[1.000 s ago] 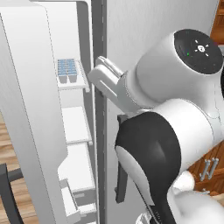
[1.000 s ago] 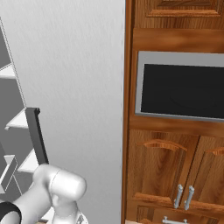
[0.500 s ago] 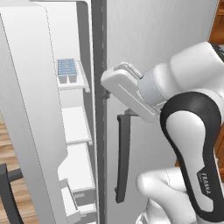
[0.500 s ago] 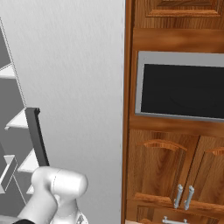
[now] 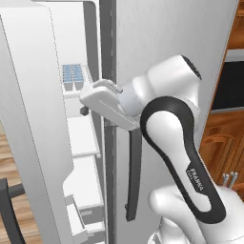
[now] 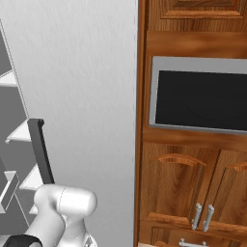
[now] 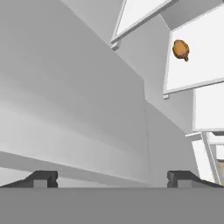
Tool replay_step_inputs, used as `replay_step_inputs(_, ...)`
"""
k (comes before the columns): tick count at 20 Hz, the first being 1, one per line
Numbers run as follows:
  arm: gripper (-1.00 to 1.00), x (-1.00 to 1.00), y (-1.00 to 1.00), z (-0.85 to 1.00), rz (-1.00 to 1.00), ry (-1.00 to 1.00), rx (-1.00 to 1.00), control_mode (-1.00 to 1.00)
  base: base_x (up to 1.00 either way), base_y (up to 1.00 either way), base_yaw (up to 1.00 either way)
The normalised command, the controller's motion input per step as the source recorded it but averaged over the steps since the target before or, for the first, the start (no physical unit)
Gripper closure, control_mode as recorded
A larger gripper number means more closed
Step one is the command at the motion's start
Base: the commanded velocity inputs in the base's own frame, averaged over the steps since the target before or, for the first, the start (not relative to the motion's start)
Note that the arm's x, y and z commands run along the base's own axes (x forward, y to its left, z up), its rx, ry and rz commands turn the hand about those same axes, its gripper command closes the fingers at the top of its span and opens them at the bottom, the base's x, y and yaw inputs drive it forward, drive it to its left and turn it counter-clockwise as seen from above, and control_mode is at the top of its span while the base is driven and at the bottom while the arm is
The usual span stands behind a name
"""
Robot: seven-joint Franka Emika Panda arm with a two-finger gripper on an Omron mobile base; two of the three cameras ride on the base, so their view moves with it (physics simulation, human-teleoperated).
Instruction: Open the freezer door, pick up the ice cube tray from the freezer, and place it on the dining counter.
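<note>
A: Left base view. What stands open?

B: The tall brushed-silver freezer door is swung out at 9 o'clock, baring the narrow freezer compartment with white inner shelves. The small whitish ice cube tray with pale blue cells rests on the upper shelf, at about 10 o'clock in the picture.

A: And the robot's hand?

B: The white two-finger gripper reaches leftward from the white arm with dark joints and sits at the freezer's front edge, just below and to the right of the tray, not touching it. Its fingertips are partly hidden against the shelf edge.

A: State of the jaws?

B: Wide and holding nothing; in the hand view the two dark tips stand far apart at 7 and 5 o'clock, with a plain grey-white panel between them, probably the inner face of the door.

A: Anything else in the hand view?

B: A small orange-brown lump lies on a white shelf at 1 o'clock.

A: Right base view?

B: The plain silver fridge door with its dark grey vertical handle, and at 3 o'clock a dark-glass oven set in wooden cabinets.
</note>
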Motion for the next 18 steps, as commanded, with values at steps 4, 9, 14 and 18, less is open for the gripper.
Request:
replay_step_inputs(4,-1.00,0.30,0.51,-0.06,0.26,-0.18,-0.05,-1.00,0.00,0.00,0.00)
replay_step_inputs(9,-1.00,0.25,0.04,-0.24,0.27,-0.16,-0.01,-1.00,0.00,0.00,0.00)
replay_step_inputs(14,-1.00,0.16,0.52,-0.35,0.17,-0.06,-0.03,-1.00,0.00,0.00,0.00)
replay_step_inputs(18,-1.00,0.00,0.67,-0.19,0.11,-0.11,-0.04,-1.00,0.00,0.00,0.00)
